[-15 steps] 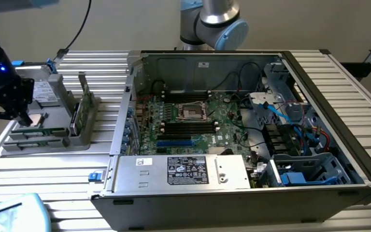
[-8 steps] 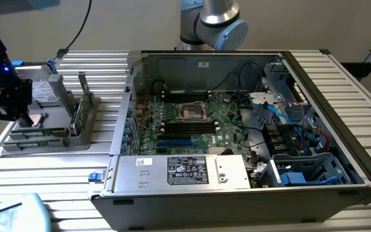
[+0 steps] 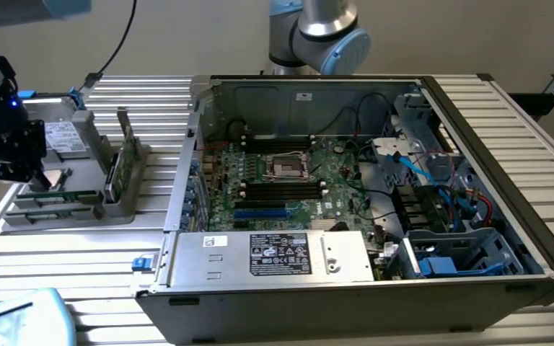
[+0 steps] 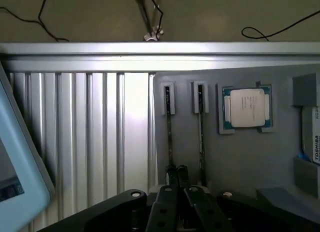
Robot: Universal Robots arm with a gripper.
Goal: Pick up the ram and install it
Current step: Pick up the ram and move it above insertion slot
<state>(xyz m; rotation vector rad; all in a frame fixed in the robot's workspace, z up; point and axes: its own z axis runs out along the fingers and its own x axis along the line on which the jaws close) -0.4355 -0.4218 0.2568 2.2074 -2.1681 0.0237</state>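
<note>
slatted metal table [image 3: 66, 267] w/ an open pc case [image 3: 354, 299] in the middle and a grey tray [image 4: 240, 157] on the exterior view's left. ram [image 4: 168, 137] stands on edge in a tray slot. 2nd stick [image 4: 201, 137] sits in the next slot, w/ the cpu [image 4: 246, 108] in its own recess beside that. pincer [image 4: 176, 173] is closed on itself, tips together right over one end of the ram. can't tell if they touch it.
</note>
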